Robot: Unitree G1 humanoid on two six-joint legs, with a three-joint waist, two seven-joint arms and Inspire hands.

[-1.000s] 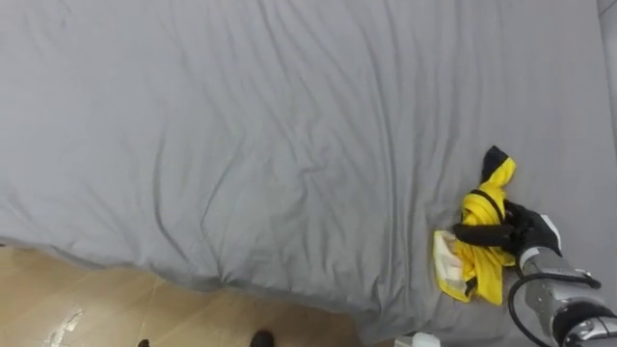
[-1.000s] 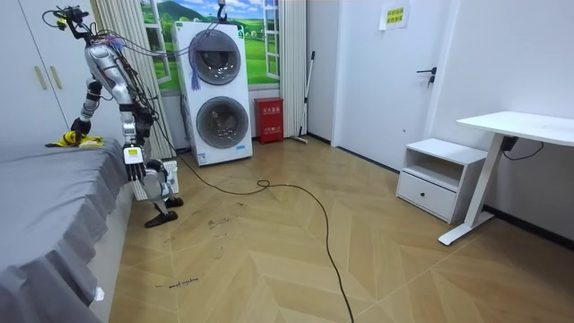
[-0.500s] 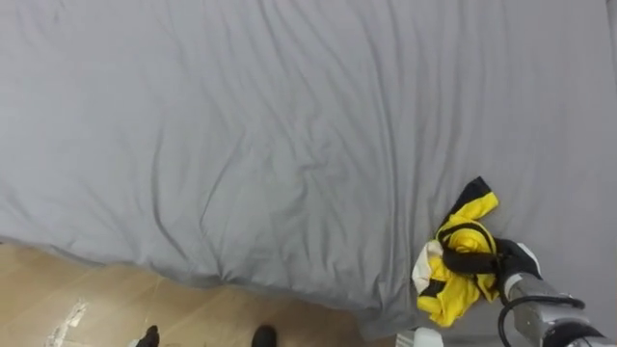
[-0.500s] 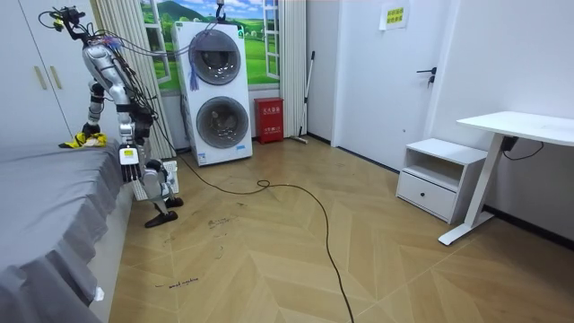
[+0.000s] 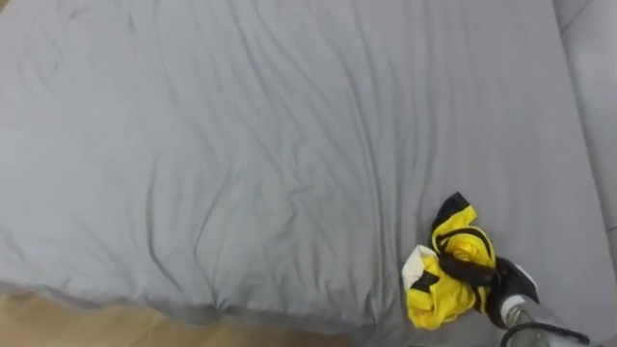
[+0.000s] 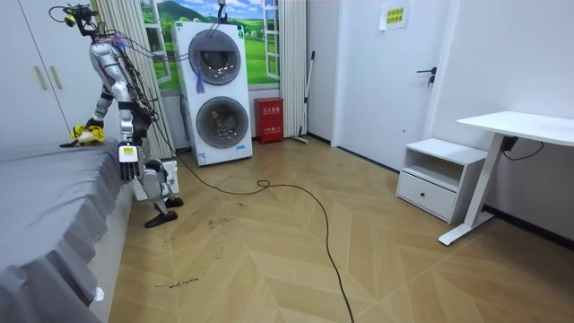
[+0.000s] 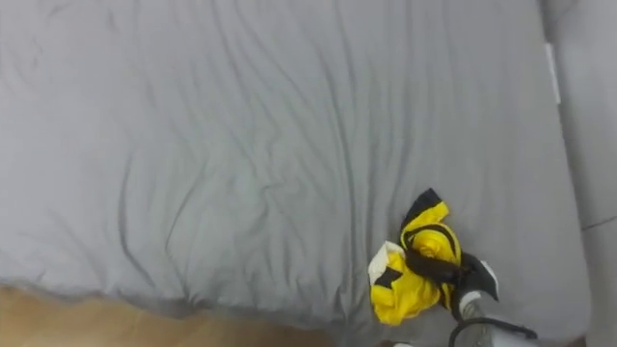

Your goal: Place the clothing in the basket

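Observation:
A yellow, black and white garment [image 5: 439, 289] lies bunched on the grey bed sheet [image 5: 241, 145], close to the bed's near edge at the lower right. My right hand [image 5: 508, 286] comes in from the lower right, its dark fingers curled round the garment's yellow folds. The right eye view shows the same garment [image 7: 405, 289] and hand [image 7: 474, 280]. In the room view I stand against the bedside with the right arm stretched to the garment [image 6: 87, 133]. My left hand [image 6: 127, 153] hangs at my side. A white basket [image 6: 141, 186] stands on the floor by my legs.
The bed's edge runs along the bottom of the eye views, with wooden floor [image 5: 58, 323] below it. In the room view a stacked washer and dryer [image 6: 215, 90] stand behind me, and a white desk [image 6: 520, 126] and drawer unit [image 6: 439, 175] at the far right.
My right hand's fingers are still curled on the bunched garment, which has shifted only slightly in the view. The head camera has shifted too.

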